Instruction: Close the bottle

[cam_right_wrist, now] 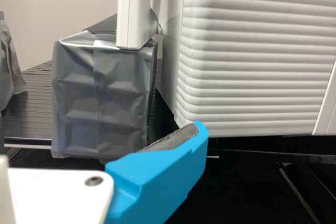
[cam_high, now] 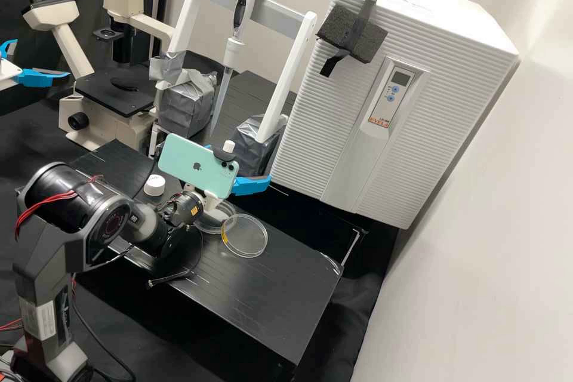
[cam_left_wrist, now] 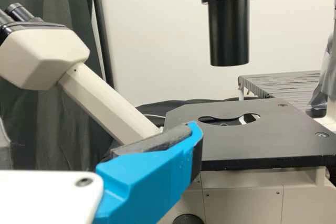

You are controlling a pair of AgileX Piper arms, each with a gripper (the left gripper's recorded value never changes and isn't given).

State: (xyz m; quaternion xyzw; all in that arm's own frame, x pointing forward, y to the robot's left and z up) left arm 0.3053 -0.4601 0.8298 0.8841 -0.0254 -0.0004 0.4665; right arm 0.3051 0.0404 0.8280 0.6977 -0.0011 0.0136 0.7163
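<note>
A round white cap [cam_high: 154, 185] lies on the ribbed black bench next to the right arm's wrist. A small white clamp knob [cam_high: 228, 145] pokes up at the top edge of the mint-green phone [cam_high: 197, 165] mounted on that wrist. My right gripper [cam_high: 230, 167] hovers low over the bench beside the taped stand foot [cam_right_wrist: 102, 103], fingers apart, and nothing shows between them. One blue finger [cam_right_wrist: 163, 174] faces the ribbed white machine. My left gripper [cam_high: 22, 62] hangs open at the far left by the microscope [cam_left_wrist: 252, 129], holding nothing.
Two clear petri dishes [cam_high: 245, 236] rest on the bench under the right wrist. A pipette [cam_high: 230, 65] hangs from a white frame on grey taped feet. The big white ribbed machine [cam_high: 388, 95] blocks the right side. The bench drops off at its front edge [cam_high: 256, 340].
</note>
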